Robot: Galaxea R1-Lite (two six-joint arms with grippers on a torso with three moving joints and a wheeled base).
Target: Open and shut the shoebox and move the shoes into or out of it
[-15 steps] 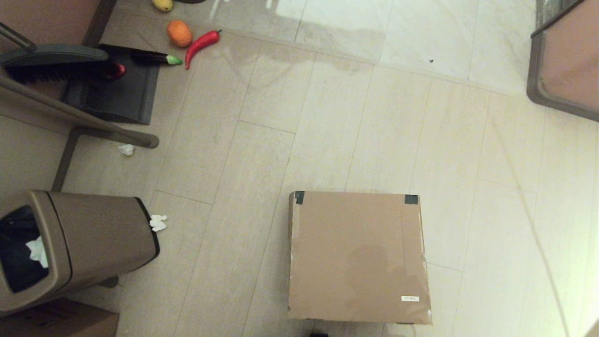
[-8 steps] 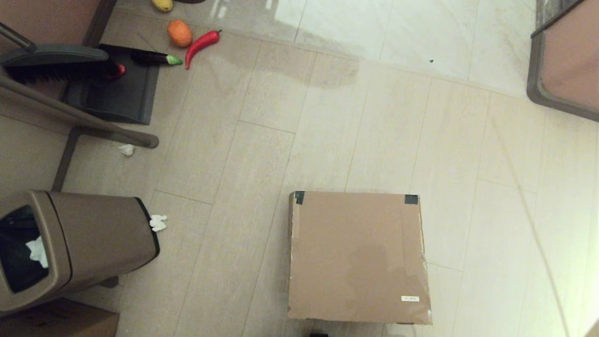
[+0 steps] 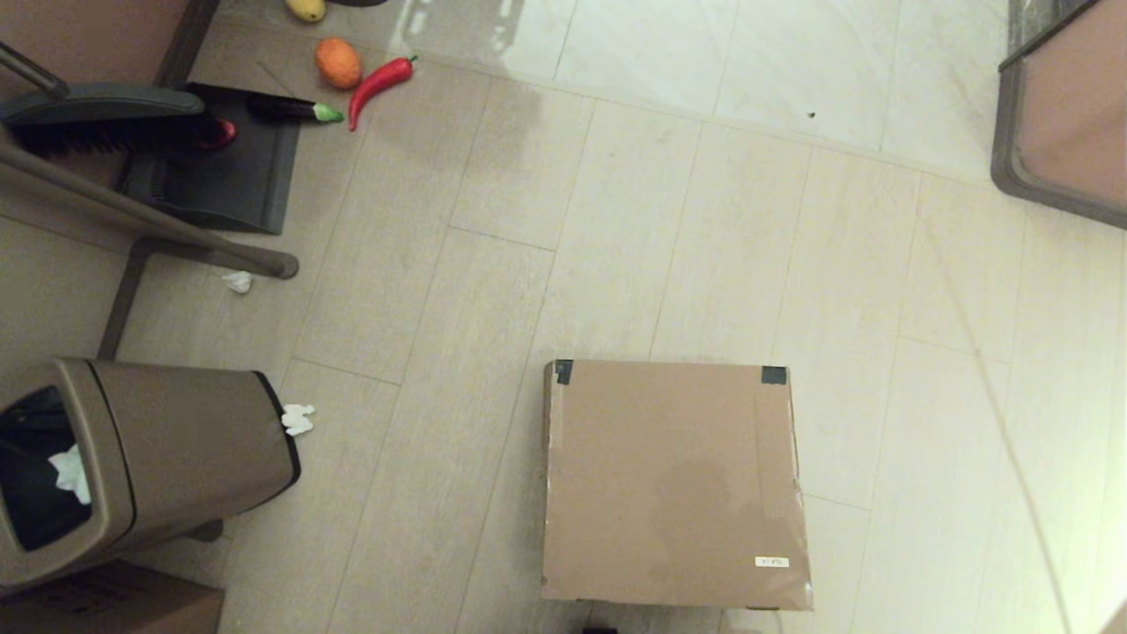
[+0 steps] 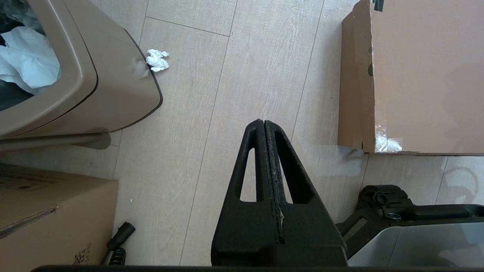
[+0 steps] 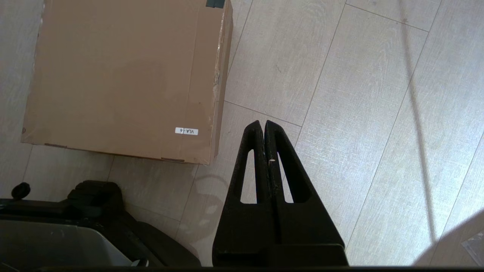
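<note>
Pale wood-look floor planks (image 3: 493,352) fill the head view, giving way to glossy light tiles along the top of the frame. On this floor, at the lower centre of the head view, lies the shoebox (image 3: 673,484), flat, with its lid down; black tape marks the two far lid corners and a small white label (image 3: 771,561) sits near its lower right corner. No shoes can be seen anywhere.

Neither arm shows in the head view. The left wrist view shows the left claw (image 4: 264,122) pointing down at bare floor, its two black fingers pressed together and holding nothing; the shoebox's side wall (image 4: 355,83) stands apart from it, with open floor between. The right wrist view shows the right claw (image 5: 262,124), also pointing down, fingers shut tight and empty, near the labelled corner of the shoebox (image 5: 121,75) but not touching it.

At the lower left of the head view a brown trash bin (image 3: 176,449) stands with white paper inside, a crumpled tissue (image 3: 298,419) just beside it, and a plain cardboard box (image 3: 114,608) in the corner below. In the upper left lie a black dustpan (image 3: 220,176) with a brush (image 3: 106,119), an eggplant (image 3: 290,109), a red chili pepper (image 3: 379,84) and an orange (image 3: 338,62).
</note>
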